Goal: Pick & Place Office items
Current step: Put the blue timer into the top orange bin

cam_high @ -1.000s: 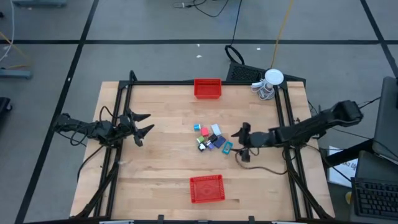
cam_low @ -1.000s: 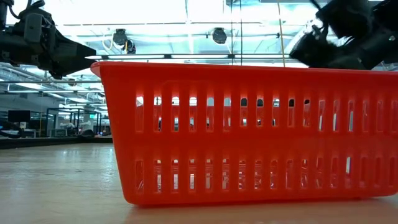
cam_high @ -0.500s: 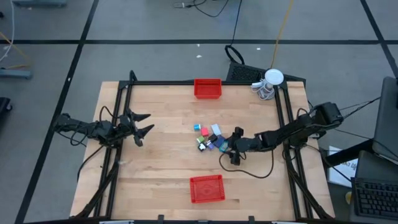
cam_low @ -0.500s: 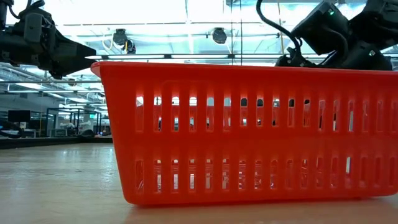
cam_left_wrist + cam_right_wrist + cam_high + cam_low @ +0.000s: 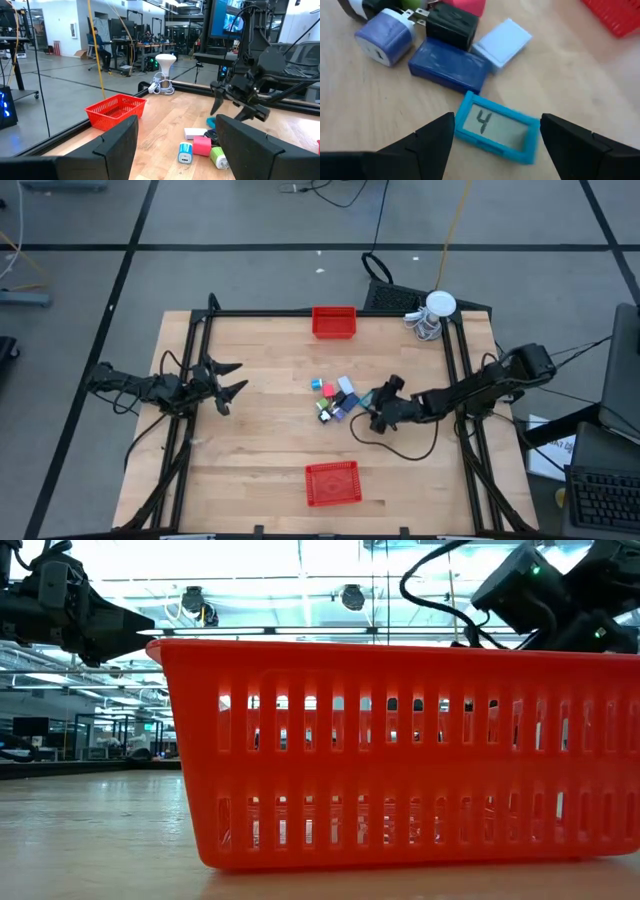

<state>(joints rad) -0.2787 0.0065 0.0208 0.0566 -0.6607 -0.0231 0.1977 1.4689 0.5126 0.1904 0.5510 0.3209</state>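
Right gripper (image 5: 492, 145) low over the office items (image 5: 338, 400) clustered mid-table, jaws spread either side of a blue display tile (image 5: 497, 127); navy block (image 5: 449, 65) and black plug (image 5: 451, 24) crowd just beyond. Left gripper (image 5: 232, 380) waits at the table's left edge, spread. Red baskets (image 5: 334, 321) sit well apart.

A light wooden surface (image 5: 260, 440) edged by a black frame, seen from above. A small red mesh basket (image 5: 334, 322) sits at the middle of the far edge, and a second red mesh basket (image 5: 332, 483) sits near the middle of the near edge. Between them, just right of centre, lies a tight cluster of tiny office items (image 5: 337, 398): pink, green, white, blue and dark pieces, plus a teal one with a small screen (image 5: 496, 127). A white round object with coiled cable (image 5: 432, 314) rests at the far right corner.
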